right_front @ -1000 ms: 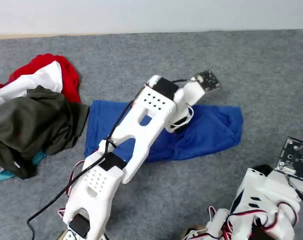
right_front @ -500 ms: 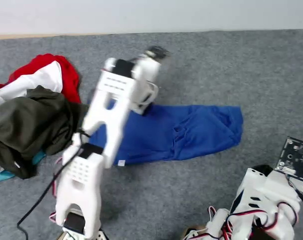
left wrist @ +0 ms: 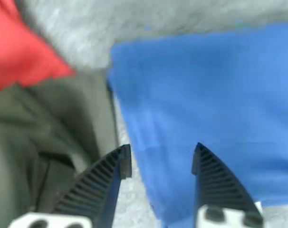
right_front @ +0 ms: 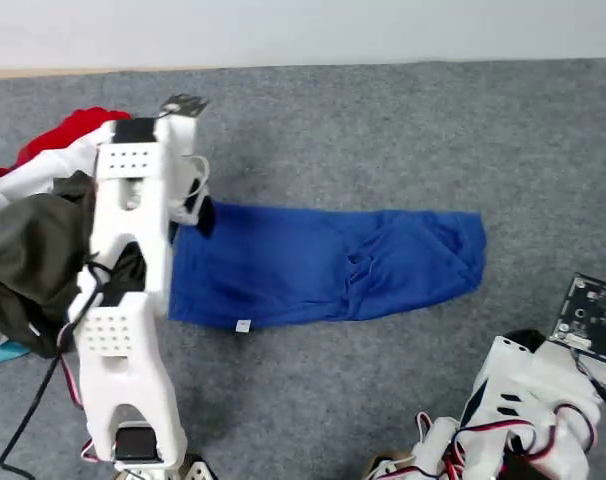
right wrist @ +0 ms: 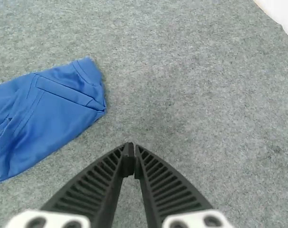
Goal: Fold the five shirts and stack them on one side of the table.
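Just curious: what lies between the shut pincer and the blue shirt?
Only bare grey mat between the right pincer and the blue shirt, as the right wrist view shows.

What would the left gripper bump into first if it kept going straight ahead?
Most likely the blue shirt. The left gripper points down at that shirt's edge with open jaws, beside the dark shirt, though how far off it is can't be judged.

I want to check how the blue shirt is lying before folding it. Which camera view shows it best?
The high view: the blue shirt lies there at nearly full length on the grey table. The left wrist view has one end up close, beside a dark shirt. The right wrist view has the other end.
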